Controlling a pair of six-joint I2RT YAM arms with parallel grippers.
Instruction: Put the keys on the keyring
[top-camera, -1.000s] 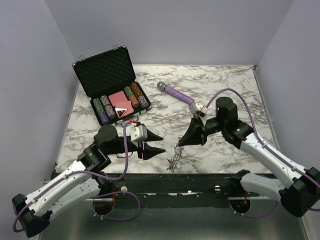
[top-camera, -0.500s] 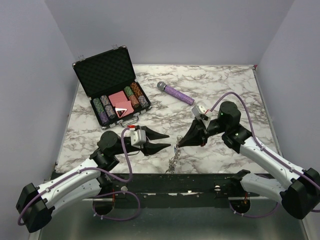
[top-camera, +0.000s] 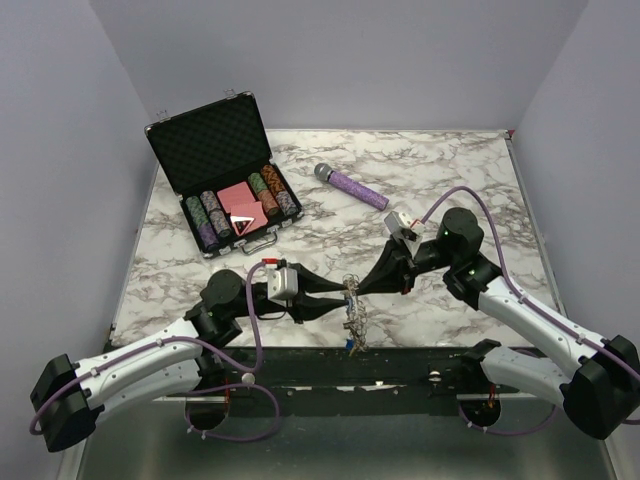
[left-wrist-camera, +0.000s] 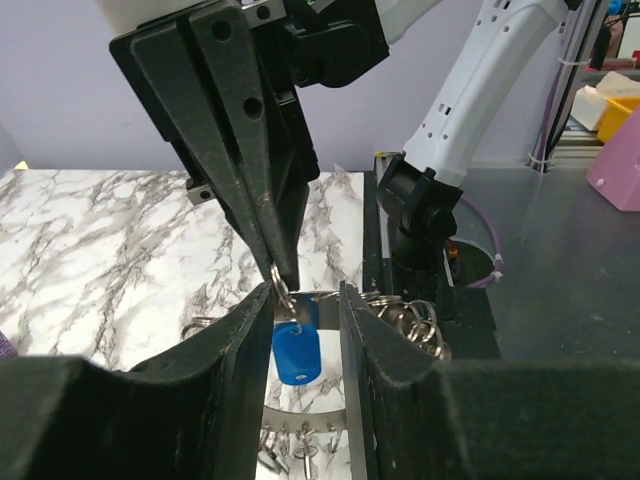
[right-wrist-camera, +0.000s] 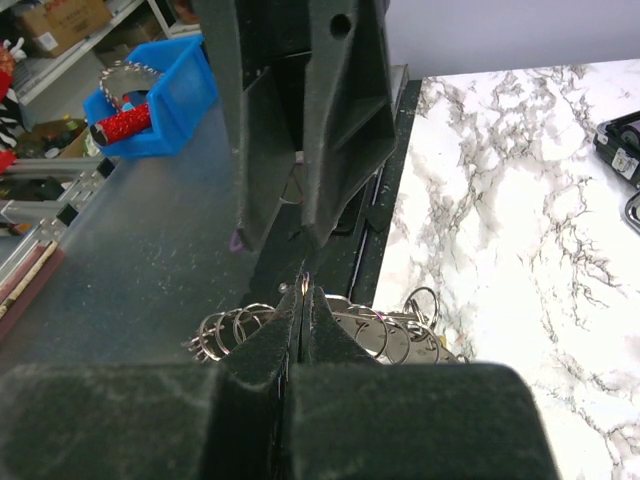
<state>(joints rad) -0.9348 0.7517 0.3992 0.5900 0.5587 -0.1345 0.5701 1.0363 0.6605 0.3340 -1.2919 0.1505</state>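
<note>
Top external view: one bundle of metal, the keyring (top-camera: 352, 318) with its keys, hangs at the middle of the tabletop's (top-camera: 450, 170) near edge, trailing down over that edge. Two claws meet at its top. The left claw (top-camera: 341, 297) comes in from the left and the right claw (top-camera: 360, 289) from the right, their tips almost touching.

Left wrist view: one blue key (left-wrist-camera: 296, 352) is the only capped key that can be made out. It hangs between the left claw's two fingers (left-wrist-camera: 238, 350), which stand apart with a gap beside the key, so that claw is open around it and not clamped. The right claw's fingers are pressed fully together and pinch the thin wire loop at the blue key's head. Under the key runs the keyring's silvery band, with small toothed hangers below it.

Right wrist view: a cluster of small split rings (right-wrist-camera: 232, 328) lies behind the closed tips; there are too many overlapping to count.

One open black case (top-camera: 215, 170) of chips (top-camera: 205, 215) sits at the far left corner. One purple microphone (top-camera: 350, 186) lies near the far edge, around its middle.
</note>
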